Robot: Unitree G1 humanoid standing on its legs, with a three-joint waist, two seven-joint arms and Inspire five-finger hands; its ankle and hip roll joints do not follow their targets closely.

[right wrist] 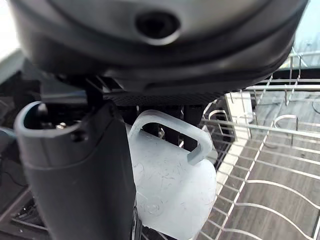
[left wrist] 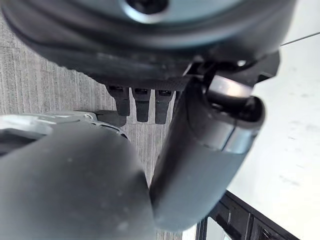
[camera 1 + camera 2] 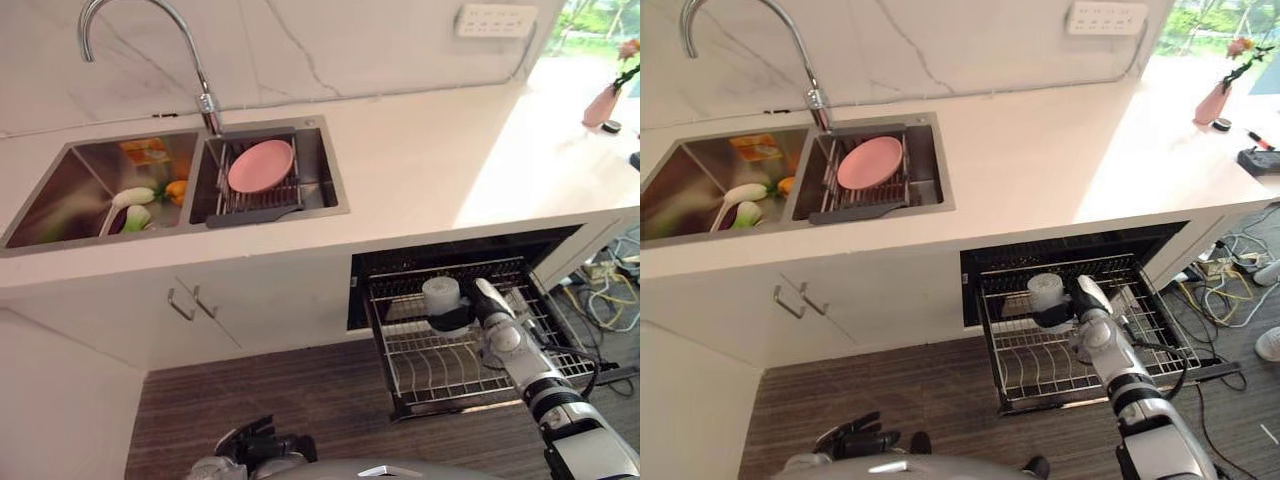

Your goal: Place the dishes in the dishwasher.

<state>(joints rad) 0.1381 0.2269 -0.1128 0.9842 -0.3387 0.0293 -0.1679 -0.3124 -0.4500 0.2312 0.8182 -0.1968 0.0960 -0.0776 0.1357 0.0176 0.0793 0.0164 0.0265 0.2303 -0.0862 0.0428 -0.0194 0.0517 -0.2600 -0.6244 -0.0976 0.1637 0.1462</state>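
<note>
Right hand [image 3: 452,316] over the pulled-out dishwasher rack [image 3: 440,365], near its back left corner, fingers and thumb wrapped round a frosted white mug [image 3: 440,294]. In the right wrist view the mug [image 1: 172,192] sits against the palm, handle toward the fingers, rack wires just below; whether it touches them, cannot tell. Mug upside down in the head views.

Left hand [image 3: 855,436] low at the bottom edge of the view, over the floor [image 3: 300,400], fingers loosely spread, holding nothing.

Pink plate [image 3: 261,165] lies tilted on the drain rack [image 3: 255,200] in the right basin of the sink [image 3: 330,170], below the tap [image 3: 130,20]. Left basin holds a white radish-like vegetable, something green and something orange, too small to make out.

Bench [image 3: 430,150] bare near the sink; a pink vase [image 3: 1212,102] at its far right corner. Cabinet handles [image 3: 190,300] under the sink, left of the dishwasher.
</note>
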